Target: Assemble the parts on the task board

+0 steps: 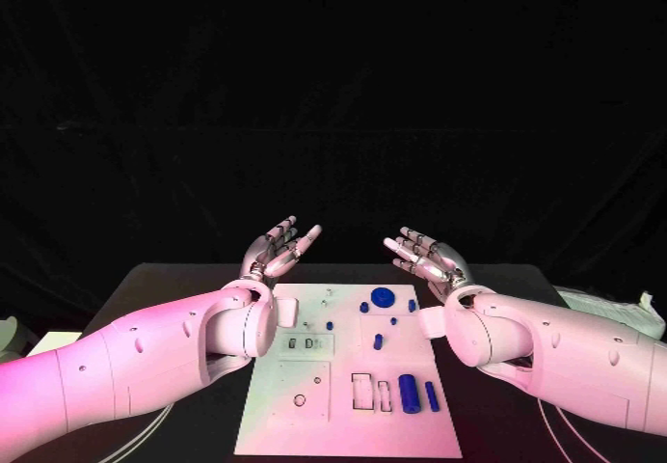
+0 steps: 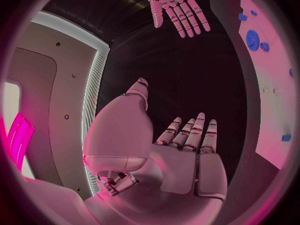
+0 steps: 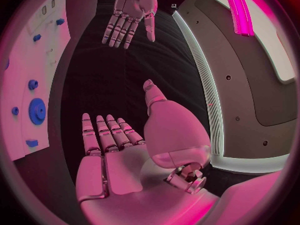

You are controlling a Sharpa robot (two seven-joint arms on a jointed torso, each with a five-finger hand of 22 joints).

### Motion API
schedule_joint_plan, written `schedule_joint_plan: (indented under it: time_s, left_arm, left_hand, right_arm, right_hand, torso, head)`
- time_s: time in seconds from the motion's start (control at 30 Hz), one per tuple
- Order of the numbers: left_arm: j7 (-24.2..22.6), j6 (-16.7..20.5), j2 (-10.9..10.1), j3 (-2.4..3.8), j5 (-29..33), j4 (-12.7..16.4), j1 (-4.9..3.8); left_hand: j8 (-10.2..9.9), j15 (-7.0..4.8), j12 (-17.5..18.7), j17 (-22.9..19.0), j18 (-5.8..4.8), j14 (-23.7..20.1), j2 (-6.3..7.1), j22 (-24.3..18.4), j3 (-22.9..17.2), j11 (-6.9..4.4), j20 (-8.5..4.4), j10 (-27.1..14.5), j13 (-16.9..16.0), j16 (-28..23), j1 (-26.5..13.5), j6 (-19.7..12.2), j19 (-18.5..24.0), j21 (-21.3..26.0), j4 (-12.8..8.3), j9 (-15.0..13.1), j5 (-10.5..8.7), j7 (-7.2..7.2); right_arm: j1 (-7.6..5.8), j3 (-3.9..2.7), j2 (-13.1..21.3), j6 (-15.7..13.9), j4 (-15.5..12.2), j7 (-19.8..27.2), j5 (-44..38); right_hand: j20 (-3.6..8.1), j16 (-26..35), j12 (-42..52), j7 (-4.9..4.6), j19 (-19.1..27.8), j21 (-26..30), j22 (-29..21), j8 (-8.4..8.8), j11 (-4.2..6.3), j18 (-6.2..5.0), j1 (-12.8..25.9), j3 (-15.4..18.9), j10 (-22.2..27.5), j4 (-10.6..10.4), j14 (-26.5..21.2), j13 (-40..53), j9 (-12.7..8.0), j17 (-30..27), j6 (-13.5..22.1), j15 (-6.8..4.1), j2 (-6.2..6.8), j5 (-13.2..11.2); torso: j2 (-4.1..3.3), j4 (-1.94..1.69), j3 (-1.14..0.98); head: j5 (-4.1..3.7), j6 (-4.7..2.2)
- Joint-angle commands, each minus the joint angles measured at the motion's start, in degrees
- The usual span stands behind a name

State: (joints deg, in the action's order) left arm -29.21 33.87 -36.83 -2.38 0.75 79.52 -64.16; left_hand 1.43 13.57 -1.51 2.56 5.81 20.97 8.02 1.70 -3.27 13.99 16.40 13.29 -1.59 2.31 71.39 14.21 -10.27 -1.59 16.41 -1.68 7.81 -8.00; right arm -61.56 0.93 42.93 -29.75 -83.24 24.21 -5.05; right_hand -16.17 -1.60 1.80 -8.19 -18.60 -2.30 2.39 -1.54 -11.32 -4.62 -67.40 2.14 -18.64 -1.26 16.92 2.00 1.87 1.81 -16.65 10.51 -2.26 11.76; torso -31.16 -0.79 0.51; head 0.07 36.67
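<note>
The table (image 1: 167,280) is black, and the white board (image 1: 313,405) lies flat in its middle, long side running away from the robot. Both arms reach in along the board's 2 long edges. The left hand (image 1: 276,249) and the right hand (image 1: 428,258) hover past the board's far end, palms turned toward each other, fingers spread, holding nothing. The wrist views agree: each palm is bare and the fingers are straight, with the other hand facing it across a dark gap.

Nothing is picked yet, so the step in hand looks like choosing and reaching for a first part. To do it well, I would bring 1 hand back over the board and down onto a loose piece, fingers closing from 2 sides, while the other stays off the plate so it knocks nothing. The big pieces near the right edge suit the right hand.

The parts are blue. A round gear (image 1: 383,296) sits at the far right of the board, toothed in the right wrist view, with small pegs (image 1: 365,308) just beside it. A thick cylinder (image 1: 409,394) and a thinner one (image 1: 433,396) lie side by side near the near right corner, next to outlined rectangular slots (image 1: 362,390). Another small peg (image 1: 378,340) stands mid-board. Whether any part is already seated I cannot tell.
</note>
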Motion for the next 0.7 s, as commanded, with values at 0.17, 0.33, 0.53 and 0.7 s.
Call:
schedule_joint_plan:
  time_s: [0.17,0.33,0.53,0.7]
  left_arm:
    - [-1.3,-4.27,0.2,0.01,-0.03,-0.12,-0.11]
    - [-2.45,-5.29,-2.62,0.0,-0.1,0.09,-0.26]
    - [-2.81,-6.0,-4.39,0.0,-0.1,1.05,-0.41]
    - [-2.27,-7.53,-6.27,0.0,-0.13,2.88,-0.54]
  left_hand:
    - [1.13,0.71,-0.94,0.99,0.71,8.08,-1.75,0.9,-1.51,1.2,0.4,5.85,-0.62,1.61,3.18,5.02,-4.66,-1.96,0.39,-0.61,0.08,-8.74]
    - [4.29,-1.32,-4.16,2.89,2.69,25.06,-4.61,4.04,-2.77,0.14,0.22,23.42,-2.05,6.1,5.9,19.37,-22.78,-8.74,-0.96,-2.17,-0.31,-8.31]
    - [7.55,-4.81,-6.93,3.6,4.74,36.04,-6.02,5.63,-2.88,-2.73,-1.27,39.43,-2.56,9.09,8.5,35.41,-36.71,-14.35,-3.52,-3.38,-0.41,-5.96]
    - [7.7,-6.78,-7.15,4.15,4.85,42.02,-6.75,5.44,-3.15,-4.47,-3.19,45.03,-2.3,9.94,9.81,39.71,-42.51,-15.81,-4.87,-2.99,-0.36,-4.6]
  right_arm:
    - [-0.3,0.18,-0.45,12.24,1.41,-3.95,-5.93]
    - [-1.02,0.08,0.39,6.06,4.97,0.23,-14.89]
    - [-1.63,-0.09,0.65,5.37,6.15,0.04,-20.02]
    - [-2.49,-0.32,1.09,6.1,6.61,-1.81,-26.81]
  right_hand:
    - [-0.51,-4.68,3.85,-5.15,-22.28,-6.54,2.76,-3.2,-1.43,-4.88,-9.67,-1.59,-27.41,5.44,30.22,1.77,1.79,2.01,-21.52,0.78,-2.47,0.45]
    - [-0.04,-5.48,4.44,-4.29,-27.0,-8.16,2.66,-4.01,0.46,-6.02,-11.81,-2.93,-35.35,7.64,37.89,1.64,2.12,1.88,-32.78,-1.03,-3.16,-0.74]
    - [1.4,-5.12,3.35,-3.73,-31.34,-9.28,2.22,-3.02,1.85,-6.11,-12.15,-4.61,-39.94,9.42,43.46,1.54,1.91,1.87,-37.22,-2.54,-3.31,-1.25]
    - [3.09,-5.25,2.57,-3.0,-35.11,-10.54,2.17,-2.63,2.88,-6.11,-11.68,-6.61,-43.62,11.01,48.27,1.54,1.97,2.08,-40.18,-4.07,-2.98,-1.36]
  torso:
    - [0.0,-0.02,0.01]
    - [-0.72,-0.57,0.06]
    - [-1.47,-0.69,0.09]
    - [-2.19,-0.8,0.01]
  head:
    - [0.0,0.0]
    - [-0.71,0.38]
    - [-0.98,0.06]
    - [-1.23,-0.18]
